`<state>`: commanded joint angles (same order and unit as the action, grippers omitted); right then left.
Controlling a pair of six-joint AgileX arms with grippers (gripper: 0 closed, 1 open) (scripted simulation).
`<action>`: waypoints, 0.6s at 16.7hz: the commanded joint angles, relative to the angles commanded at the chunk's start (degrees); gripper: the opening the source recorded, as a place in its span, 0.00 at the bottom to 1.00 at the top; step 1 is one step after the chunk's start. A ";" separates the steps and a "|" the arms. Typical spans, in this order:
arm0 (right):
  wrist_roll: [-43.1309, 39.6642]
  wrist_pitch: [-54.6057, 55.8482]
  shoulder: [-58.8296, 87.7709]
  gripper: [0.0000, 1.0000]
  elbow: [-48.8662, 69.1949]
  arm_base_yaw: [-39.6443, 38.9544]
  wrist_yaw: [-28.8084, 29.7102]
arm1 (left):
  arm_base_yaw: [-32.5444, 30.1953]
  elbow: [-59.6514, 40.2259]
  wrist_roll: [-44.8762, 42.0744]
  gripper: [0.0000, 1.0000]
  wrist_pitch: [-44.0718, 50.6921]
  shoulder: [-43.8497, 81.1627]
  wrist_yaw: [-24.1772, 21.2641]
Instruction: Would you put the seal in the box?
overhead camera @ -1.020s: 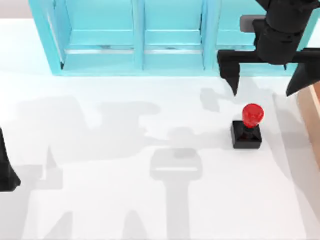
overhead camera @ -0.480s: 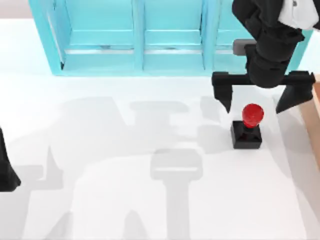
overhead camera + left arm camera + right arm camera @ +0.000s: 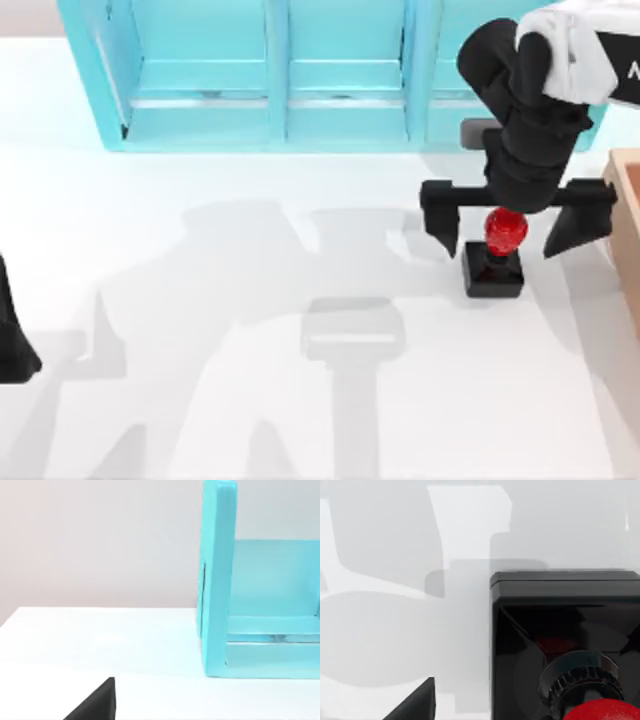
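Note:
The seal (image 3: 493, 270) stands upright on the white table at the right, a black cube base with a red round knob (image 3: 506, 230). My right gripper (image 3: 500, 248) hangs open directly over it, one finger on each side of the knob and apart from it. The right wrist view shows the seal (image 3: 565, 640) close up, with its knob at the frame's edge. The box (image 3: 626, 205), light brown wood, shows at the table's right edge, just right of the gripper. My left gripper (image 3: 12, 340) is parked at the far left edge.
A big turquoise shelf unit (image 3: 270, 90) with compartments runs along the back of the table, just behind my right arm, and its end wall (image 3: 216, 580) appears in the left wrist view. Bare white tabletop (image 3: 250, 330) spreads across the middle and front.
My right gripper has come forward from the shelf and dropped lower, so its open fingers now straddle the seal's knob. The seal and the left arm have not moved.

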<state>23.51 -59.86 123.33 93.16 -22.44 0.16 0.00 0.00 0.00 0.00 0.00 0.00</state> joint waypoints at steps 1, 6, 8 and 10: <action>0.00 0.00 0.00 0.92 0.00 0.00 0.00 | 0.00 0.00 0.00 1.00 0.00 0.00 0.00; 0.00 0.00 0.00 0.55 0.00 0.00 0.00 | 0.00 0.00 0.00 1.00 0.00 0.00 0.00; 0.00 0.00 0.00 0.40 0.00 0.00 0.00 | 0.00 0.00 0.00 1.00 0.00 0.00 0.00; 0.00 0.00 0.00 0.25 0.00 0.00 0.00 | 0.00 0.00 0.00 1.00 0.00 0.00 0.00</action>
<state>23.51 -59.86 123.33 93.16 -22.44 0.16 0.00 0.00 0.00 0.00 0.00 0.00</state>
